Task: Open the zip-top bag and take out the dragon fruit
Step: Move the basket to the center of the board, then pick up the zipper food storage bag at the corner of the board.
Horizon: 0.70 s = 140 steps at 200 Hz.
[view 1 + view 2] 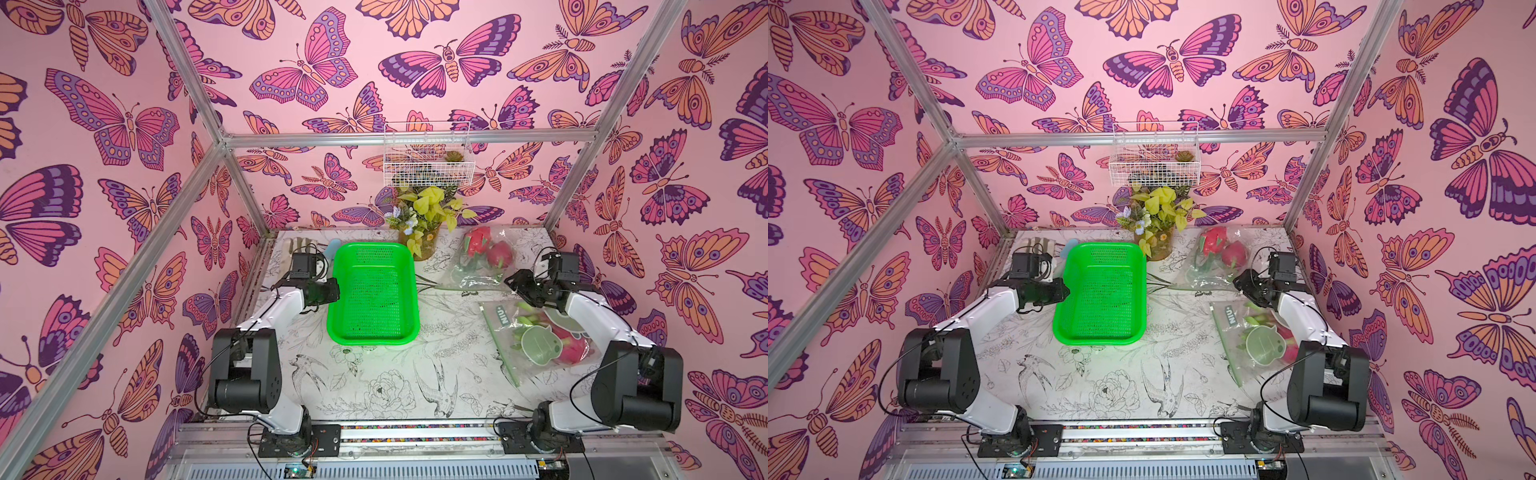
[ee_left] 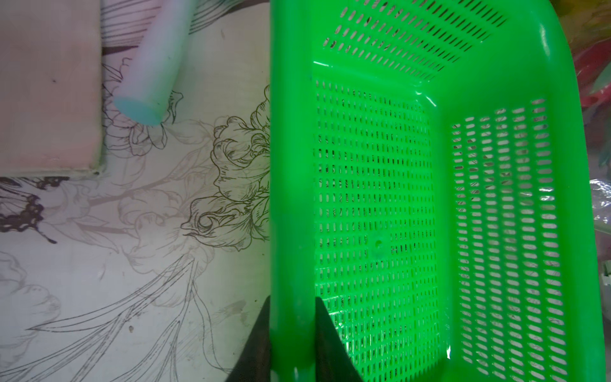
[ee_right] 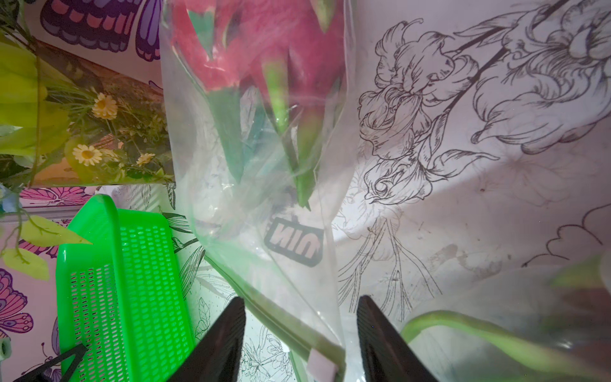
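- Clear plastic: the zip-top bag (image 1: 467, 272) lies at 1 o'clock on the counter (image 1: 374, 374), with two dragon fruit (image 1: 498, 254) inside.
- The right claw (image 3: 300, 299) is open, one finger on each side of the bag's zip end, not pinching yet.
- From that claw the fruit sit at 11 o'clock; the bag runs 12 to 6.
- The left claw (image 2: 292, 299) pinches the rim of the green basket (image 2: 496, 66) at 9 o'clock, so the right arm is nearer.
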{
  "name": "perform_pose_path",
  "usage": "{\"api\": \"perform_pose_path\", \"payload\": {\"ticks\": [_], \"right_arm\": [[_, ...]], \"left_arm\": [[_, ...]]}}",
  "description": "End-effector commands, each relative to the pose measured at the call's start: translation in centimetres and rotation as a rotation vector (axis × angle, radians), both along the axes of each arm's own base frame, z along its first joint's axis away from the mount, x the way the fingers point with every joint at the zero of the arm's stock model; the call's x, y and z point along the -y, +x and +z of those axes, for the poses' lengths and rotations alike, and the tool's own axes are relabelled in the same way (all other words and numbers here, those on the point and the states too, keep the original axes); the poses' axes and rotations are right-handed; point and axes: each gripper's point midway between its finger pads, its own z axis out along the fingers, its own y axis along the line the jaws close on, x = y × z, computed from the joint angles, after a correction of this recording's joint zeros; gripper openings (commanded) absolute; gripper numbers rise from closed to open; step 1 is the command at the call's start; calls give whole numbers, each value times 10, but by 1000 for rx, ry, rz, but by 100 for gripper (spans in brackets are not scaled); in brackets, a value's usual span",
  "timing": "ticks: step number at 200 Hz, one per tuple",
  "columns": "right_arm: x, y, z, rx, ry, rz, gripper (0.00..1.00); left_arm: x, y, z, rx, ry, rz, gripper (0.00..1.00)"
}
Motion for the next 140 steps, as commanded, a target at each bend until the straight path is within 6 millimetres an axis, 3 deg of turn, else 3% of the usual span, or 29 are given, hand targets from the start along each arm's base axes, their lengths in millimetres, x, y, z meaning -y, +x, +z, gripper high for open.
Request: {"api": "perform_pose_path", "payload": {"ticks": [1, 20, 47, 60, 67, 80, 102, 125, 140], "right_arm": [[1, 12, 5, 20, 23, 1, 54], [2, 18, 4, 24, 25, -2, 49], [1, 28, 3, 32, 46, -9, 39], [0, 33, 5, 40, 63, -9, 21], [-1, 35, 8, 48, 71, -8, 16], [-3, 38, 14, 62, 86, -5, 14], [-7, 40, 21, 74, 113, 2, 7], [-11, 39, 35, 92, 147, 6, 3], [-16, 38, 48, 116, 181, 16, 0]], "left_arm": [[-6, 6, 9, 33, 43, -30, 28], [-3, 9, 26, 75, 27, -40, 47], [8, 8, 67, 180, 30, -61, 58], [19, 5, 89, 251, 93, -82, 61], [31, 3, 102, 301, 140, -117, 62], [63, -2, 124, 409, 195, -215, 63], [144, -16, 150, 601, 175, -460, 61], [226, -30, 151, 734, 183, -712, 60], [273, -32, 142, 794, 216, -837, 60]]}}
